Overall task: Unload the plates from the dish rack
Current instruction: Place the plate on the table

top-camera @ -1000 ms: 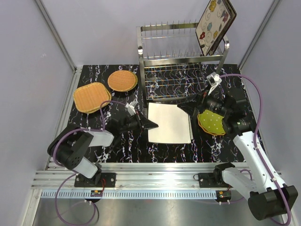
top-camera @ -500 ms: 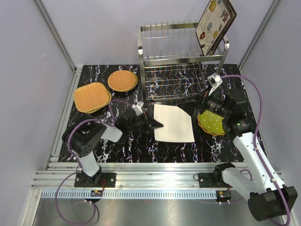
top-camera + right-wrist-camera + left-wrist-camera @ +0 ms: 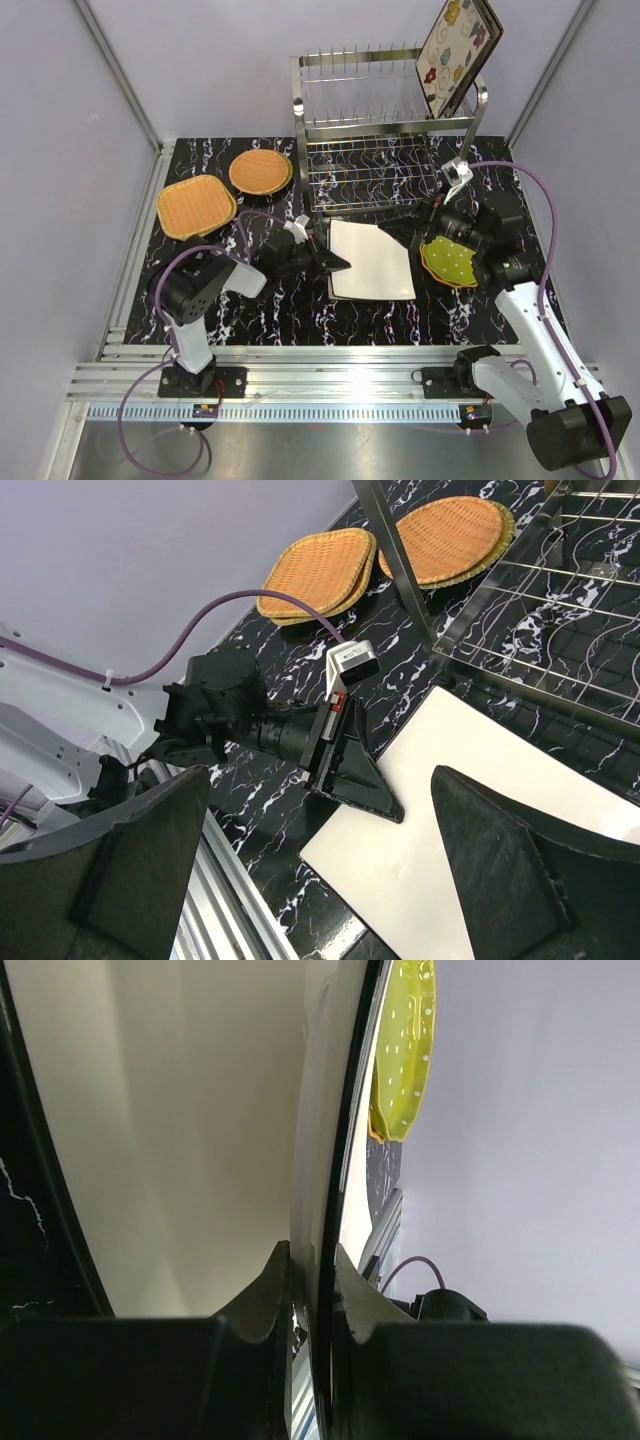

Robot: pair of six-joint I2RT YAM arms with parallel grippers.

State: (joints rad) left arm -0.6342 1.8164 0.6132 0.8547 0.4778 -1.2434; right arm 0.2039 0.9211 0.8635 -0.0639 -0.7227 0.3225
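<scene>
The steel wire dish rack stands at the back, with a flower-patterned plate leaning in its top right corner. A cream square plate lies in front of the rack. My left gripper is shut on its left edge, and the left wrist view shows both fingers clamped on the rim. My right gripper is open and empty above the plate's right corner. A lime-green dotted plate lies on an orange one at the right.
A squarish orange woven plate and a round woven one lie at the back left of the black marbled table. The rack's leg and lower grid shelf stand just behind the cream plate.
My left gripper has moved right with the cream plate, which has shifted right and turned slightly. My right gripper has stayed almost still.
</scene>
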